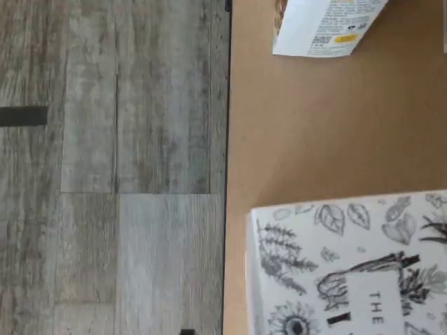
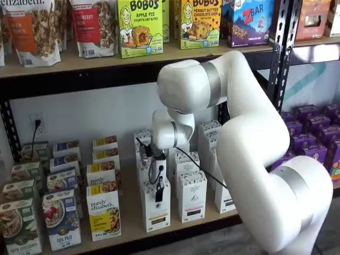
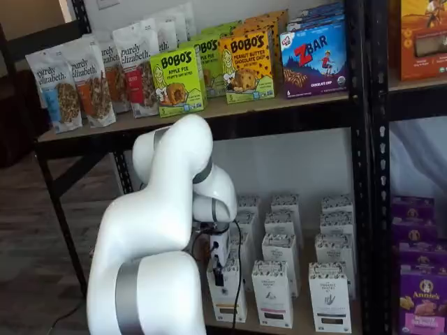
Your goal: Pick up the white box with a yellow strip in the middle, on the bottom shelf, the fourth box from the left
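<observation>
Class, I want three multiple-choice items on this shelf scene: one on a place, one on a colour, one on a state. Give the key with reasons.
1. Where is the gripper?
A. By the top of the white box at the front of the bottom shelf
B. Up among the snack bags
C. Over the purple cartons

2. What colour is the Bobo's Apple Pie box on the upper shelf?
A. Purple
B. Lime green
C. Black

3. How is the white box placed?
A. Lying on its side
B. Lifted clear of the shelf
C. Standing upright on the shelf board

Key: 1 A, as both shelf views show the black fingers at that box's top. 2 B, as its front is bright yellow-green. 3 C, as its base rests on the board, in line with its neighbours.
</observation>
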Controlling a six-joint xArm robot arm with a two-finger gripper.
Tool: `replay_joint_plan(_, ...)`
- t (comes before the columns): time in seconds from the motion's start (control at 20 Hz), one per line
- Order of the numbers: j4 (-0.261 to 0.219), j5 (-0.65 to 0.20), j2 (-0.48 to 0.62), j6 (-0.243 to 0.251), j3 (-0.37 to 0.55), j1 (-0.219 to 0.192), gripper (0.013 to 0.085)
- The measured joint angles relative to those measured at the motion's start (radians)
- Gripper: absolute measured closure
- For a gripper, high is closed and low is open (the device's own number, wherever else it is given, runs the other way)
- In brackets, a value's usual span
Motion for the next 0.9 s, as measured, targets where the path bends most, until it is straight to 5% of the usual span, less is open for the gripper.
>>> replay_joint_plan(0.5, 0.029, -0.039, 0.010, -0.022, 0.015, 0.007, 0.0130)
replay_joint_plan(0.75, 0.040, -0.059, 0.018, -0.028, 0.016, 0.012, 0.0290)
replay_joint_plan(0.9, 0.039, -0.056, 0.023, -0.025, 0.011, 0.013, 0.0290)
